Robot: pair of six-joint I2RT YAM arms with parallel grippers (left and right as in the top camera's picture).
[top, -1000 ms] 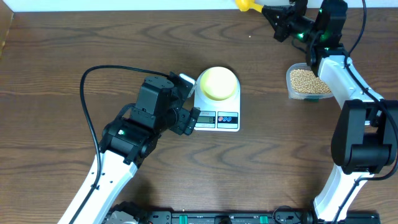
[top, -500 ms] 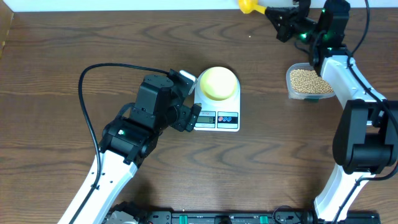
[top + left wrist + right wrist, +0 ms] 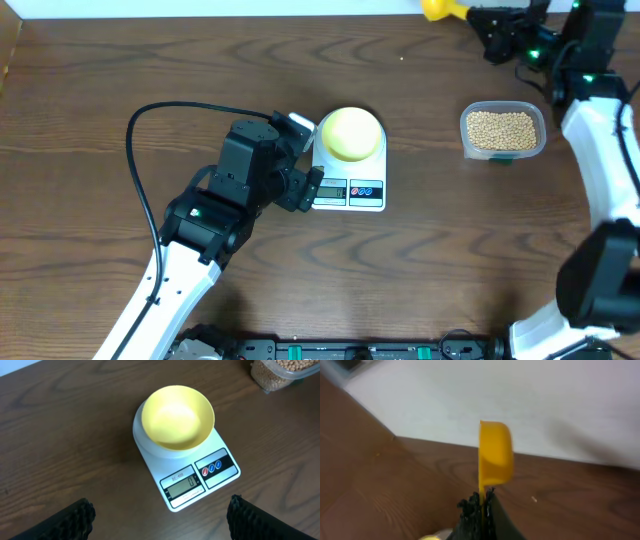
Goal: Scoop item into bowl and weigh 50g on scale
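The yellow bowl [image 3: 350, 132] sits on the white scale [image 3: 366, 194] in the middle of the table [image 3: 90, 90]. The left pincer [image 3: 161, 522] is wide open just left of the scale and holds nothing. The beans [image 3: 502, 126] lie in a clear tub [image 3: 503, 153] at the right, and at the top right edge the right pincer [image 3: 482, 504] is squeezed tight on the handle of a yellow scoop [image 3: 496, 455].
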